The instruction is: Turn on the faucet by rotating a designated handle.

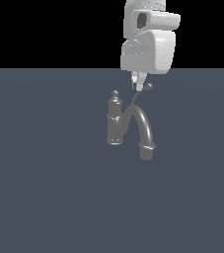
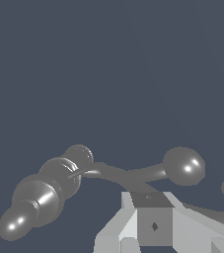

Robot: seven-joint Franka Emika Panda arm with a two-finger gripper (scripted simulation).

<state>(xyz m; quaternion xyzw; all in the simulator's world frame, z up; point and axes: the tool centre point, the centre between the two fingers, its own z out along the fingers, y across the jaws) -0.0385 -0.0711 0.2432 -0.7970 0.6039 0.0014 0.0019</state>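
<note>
gripper [image 1: 137, 87]: just above the column-side of the handle [image 1: 139, 95], whether clenched or released I cannot tell | handle: springs from faucet [image 1: 116, 121] column, ball tip away from column | risk: finger slips off thin curved lever, so no rotation

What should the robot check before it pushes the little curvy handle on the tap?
1. Faucet standing upright on the floor: ok.
2. Handle in view and free, nothing resting on it: ok.
3. Claw close to the handle's ball tip: ok.
4. Claw at the thin handle, not the thick spout: ok.
5. Claw actually touching the handle: cannot tell.
6. Claw open or shut: cannot tell.
</note>
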